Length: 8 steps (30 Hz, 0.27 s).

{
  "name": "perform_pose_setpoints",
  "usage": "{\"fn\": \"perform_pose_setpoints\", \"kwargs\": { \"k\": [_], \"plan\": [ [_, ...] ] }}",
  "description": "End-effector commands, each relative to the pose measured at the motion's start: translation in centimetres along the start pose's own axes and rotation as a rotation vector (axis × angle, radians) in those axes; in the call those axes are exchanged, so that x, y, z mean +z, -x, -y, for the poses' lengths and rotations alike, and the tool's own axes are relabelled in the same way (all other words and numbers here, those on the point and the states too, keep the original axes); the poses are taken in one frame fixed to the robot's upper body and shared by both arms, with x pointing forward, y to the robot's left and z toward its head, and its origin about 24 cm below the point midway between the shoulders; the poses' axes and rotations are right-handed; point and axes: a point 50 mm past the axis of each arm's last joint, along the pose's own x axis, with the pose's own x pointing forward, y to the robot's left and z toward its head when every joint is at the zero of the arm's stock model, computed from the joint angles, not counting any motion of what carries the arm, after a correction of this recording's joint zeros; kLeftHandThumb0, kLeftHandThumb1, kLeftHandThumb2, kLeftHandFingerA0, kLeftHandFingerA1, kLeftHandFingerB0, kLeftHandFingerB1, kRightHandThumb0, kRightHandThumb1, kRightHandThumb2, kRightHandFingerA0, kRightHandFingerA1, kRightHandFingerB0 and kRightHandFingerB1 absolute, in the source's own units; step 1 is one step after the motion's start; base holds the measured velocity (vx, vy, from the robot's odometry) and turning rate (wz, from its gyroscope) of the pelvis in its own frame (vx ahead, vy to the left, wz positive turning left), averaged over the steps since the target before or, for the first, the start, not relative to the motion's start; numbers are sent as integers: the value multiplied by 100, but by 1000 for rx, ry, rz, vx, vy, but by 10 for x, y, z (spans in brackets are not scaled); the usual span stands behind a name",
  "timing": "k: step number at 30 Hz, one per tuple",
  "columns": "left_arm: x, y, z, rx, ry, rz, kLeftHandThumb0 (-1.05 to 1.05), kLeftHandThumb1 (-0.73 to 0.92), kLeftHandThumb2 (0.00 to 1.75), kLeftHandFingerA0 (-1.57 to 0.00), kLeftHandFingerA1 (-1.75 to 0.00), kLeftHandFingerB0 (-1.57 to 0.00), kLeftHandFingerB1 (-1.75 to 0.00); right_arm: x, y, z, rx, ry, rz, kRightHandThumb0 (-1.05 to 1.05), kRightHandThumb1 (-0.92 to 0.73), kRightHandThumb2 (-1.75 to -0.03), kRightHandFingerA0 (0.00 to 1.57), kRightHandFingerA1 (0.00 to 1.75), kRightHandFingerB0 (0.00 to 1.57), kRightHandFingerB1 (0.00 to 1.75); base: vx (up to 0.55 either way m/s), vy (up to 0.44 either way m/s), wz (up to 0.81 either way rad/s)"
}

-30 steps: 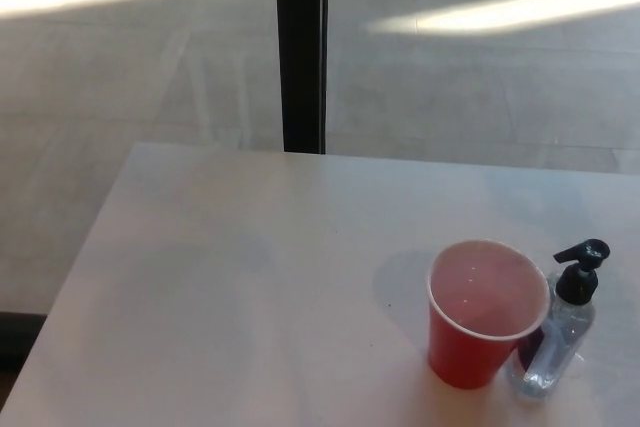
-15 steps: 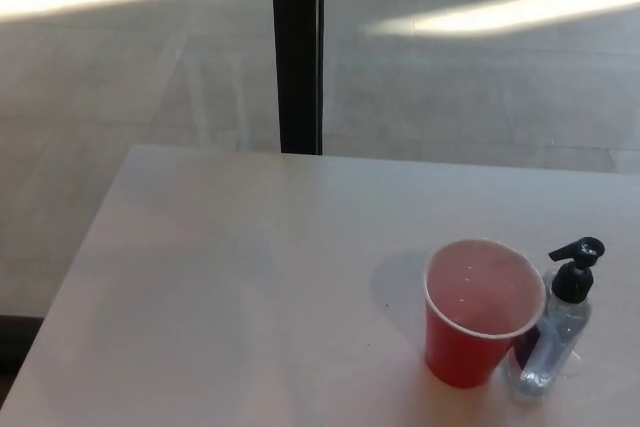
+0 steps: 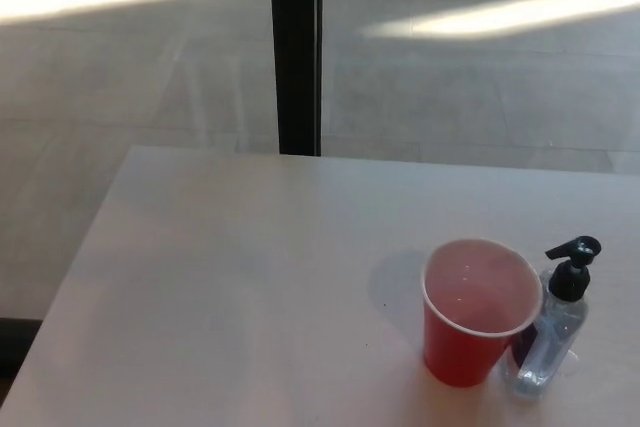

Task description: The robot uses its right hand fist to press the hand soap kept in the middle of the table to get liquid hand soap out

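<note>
A clear hand soap bottle [image 3: 548, 339] with a black pump head [image 3: 571, 268] stands upright on the white table [image 3: 240, 277], toward its front right. Its nozzle points left, over the rim of a red paper cup [image 3: 473, 322] that stands right beside it and touches or nearly touches it. The cup looks empty, with a pale inside. Neither of my hands shows in the head view.
A black vertical post [image 3: 296, 47] rises behind the table's far edge. Beyond it lies a grey tiled floor [image 3: 480, 87] with bright strips of light. The table's left edge runs diagonally down toward the picture's lower left.
The whole picture has shifted a few pixels to the left, so the camera moved slightly. The bottle and cup keep their places on the table.
</note>
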Motion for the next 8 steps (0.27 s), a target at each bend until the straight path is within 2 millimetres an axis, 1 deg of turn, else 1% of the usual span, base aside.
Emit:
{"fn": "perform_pose_setpoints", "kwargs": {
  "k": [1,2,3,4,5,6,7,8],
  "plan": [
    [-5,0,-7,21,19,-22,-27,56,98,-62,-81,-49,-72,0,-4,5,-18,61,39,-46,-34,-105,147,147,108,122,0,0,0],
    [-5,0,-7,21,13,-27,-28,59,90,-63,-81,-49,-71,0,-5,5,-18,68,37,-48,-32,-105,148,149,108,122,0,0,0],
    [-5,0,-7,21,17,-26,-31,51,107,-64,-81,-53,-75,-1,-4,5,-22,72,26,-46,-31,-105,145,147,99,113,0,0,0],
    [-6,0,-6,20,20,-26,-31,51,107,-64,-81,-53,-75,0,-4,4,-24,72,23,-46,-31,-105,145,147,99,113,0,0,0],
    [-6,0,-6,20,17,-26,-31,51,107,-64,-81,-54,-75,0,-2,4,-14,71,32,-38,-31,-110,122,174,87,133,0,0,0],
    [-6,0,-6,22,15,-29,-30,59,92,-63,-82,-51,-73,0,-1,3,-16,72,33,-36,-33,-109,121,175,80,126,0,0,0],
    [-6,0,-6,26,12,-32,-30,59,92,-63,-82,-51,-73,0,0,2,-20,75,32,-36,-33,-109,121,175,80,126,0,0,0],
    [-5,0,-6,28,20,-35,-31,52,106,-58,-77,-51,-73,-2,0,2,-14,72,29,-32,-32,-111,122,175,76,117,0,0,0]
  ]
}}
